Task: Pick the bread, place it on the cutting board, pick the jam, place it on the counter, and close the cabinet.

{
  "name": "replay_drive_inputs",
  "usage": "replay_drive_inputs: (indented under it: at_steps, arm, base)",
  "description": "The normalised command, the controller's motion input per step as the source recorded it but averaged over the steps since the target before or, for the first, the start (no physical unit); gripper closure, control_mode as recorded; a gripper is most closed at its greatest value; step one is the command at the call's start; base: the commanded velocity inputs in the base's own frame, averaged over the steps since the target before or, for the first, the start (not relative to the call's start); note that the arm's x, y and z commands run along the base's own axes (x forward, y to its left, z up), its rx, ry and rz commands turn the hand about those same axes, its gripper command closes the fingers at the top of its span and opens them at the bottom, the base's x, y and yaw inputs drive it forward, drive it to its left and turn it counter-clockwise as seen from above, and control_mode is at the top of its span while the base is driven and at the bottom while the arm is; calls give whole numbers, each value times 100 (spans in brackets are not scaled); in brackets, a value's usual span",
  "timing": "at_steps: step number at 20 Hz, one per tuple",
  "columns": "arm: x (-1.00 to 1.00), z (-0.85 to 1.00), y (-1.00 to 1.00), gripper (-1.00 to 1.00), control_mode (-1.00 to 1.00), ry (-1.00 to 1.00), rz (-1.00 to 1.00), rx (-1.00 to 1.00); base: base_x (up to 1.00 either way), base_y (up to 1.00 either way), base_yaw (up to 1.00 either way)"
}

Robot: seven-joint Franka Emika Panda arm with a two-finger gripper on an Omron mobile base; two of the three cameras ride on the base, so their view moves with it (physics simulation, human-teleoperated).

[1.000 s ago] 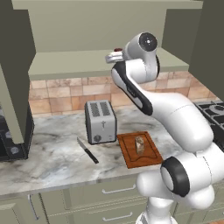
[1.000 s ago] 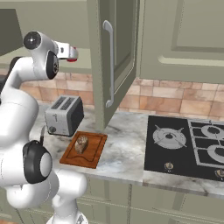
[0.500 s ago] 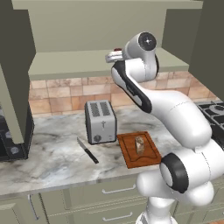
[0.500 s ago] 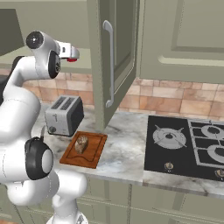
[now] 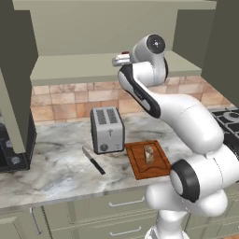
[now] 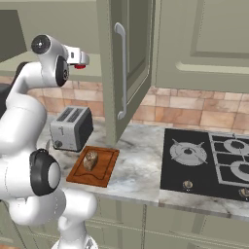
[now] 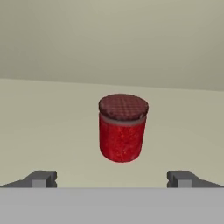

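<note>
Ahead of the wide-open, empty end effector [image 7: 112, 179], jam [image 7: 122, 127] stands upright, shelf bare around it.

Even, soft rendered light throughout; all views sharp, with no glare, only faint shadows and no edge distortion.

Background: wall of square tan and pinkish stone tiles [image 5: 60, 100] running behind the worktop. A boxy silver two-slot toaster [image 5: 107, 129] stands just in front of this wall. A black-handled kitchen knife [image 5: 94, 160] lies flat near the toaster's front left. Right of the toaster, well apart, a black gas stovetop with grey burner grates [image 6: 214, 163]. Far left of the toaster, a dark appliance [image 5: 14, 149], partly cut off. Lighting even, soft shadows.
</note>
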Motion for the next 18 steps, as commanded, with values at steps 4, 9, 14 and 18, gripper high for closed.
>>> replay_drive_inputs:
  at_steps: [4,9,14,18]
  arm:
    - [14,-1,0,-100,-100,0,0,0]
    - [18,0,0,-100,-100,0,0,0]
    - [15,-1,-1,-100,-100,0,0,0]
    - [14,-1,-2,-100,-100,0,0,0]
  base:
    - [0,0,0]
    - [0,0,0]
    - [0,0,0]
    - [0,0,0]
